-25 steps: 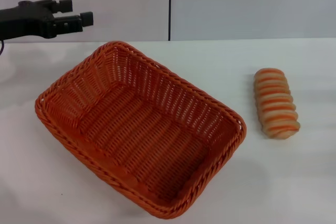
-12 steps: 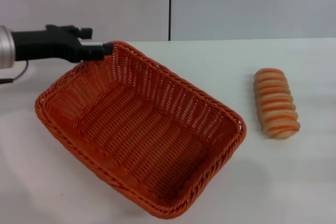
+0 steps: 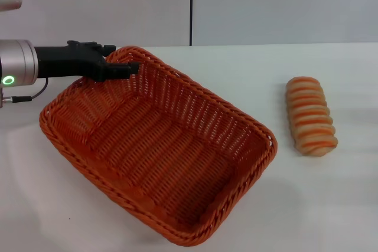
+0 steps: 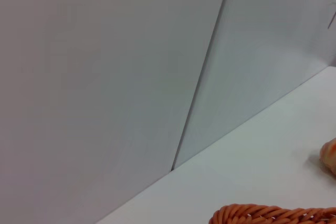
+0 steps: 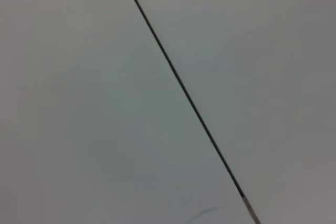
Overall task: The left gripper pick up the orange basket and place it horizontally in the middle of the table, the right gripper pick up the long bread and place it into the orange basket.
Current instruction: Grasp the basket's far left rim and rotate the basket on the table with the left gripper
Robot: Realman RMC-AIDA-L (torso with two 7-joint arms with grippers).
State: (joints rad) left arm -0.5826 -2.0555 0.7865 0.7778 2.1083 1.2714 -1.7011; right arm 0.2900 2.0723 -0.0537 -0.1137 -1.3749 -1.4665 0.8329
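Note:
The orange basket (image 3: 159, 146) lies diagonally on the white table (image 3: 331, 205), left of centre, with nothing in it. My left gripper (image 3: 121, 58) reaches in from the left at the basket's far corner. It is open, one finger behind the braided rim and the other just inside it. A strip of that rim (image 4: 273, 215) shows in the left wrist view. The long bread (image 3: 310, 116), beige with orange stripes, rests on the table to the right of the basket, apart from it; its edge (image 4: 331, 157) shows in the left wrist view. The right gripper is out of view.
A pale wall with a dark vertical seam (image 3: 191, 7) runs behind the table's far edge. The right wrist view shows only that wall and its seam (image 5: 178, 82). Bare tabletop lies between basket and bread and in front of the bread.
My left gripper has come down and to the right, from above the table's back left to the basket's far corner rim. Basket and bread have not moved.

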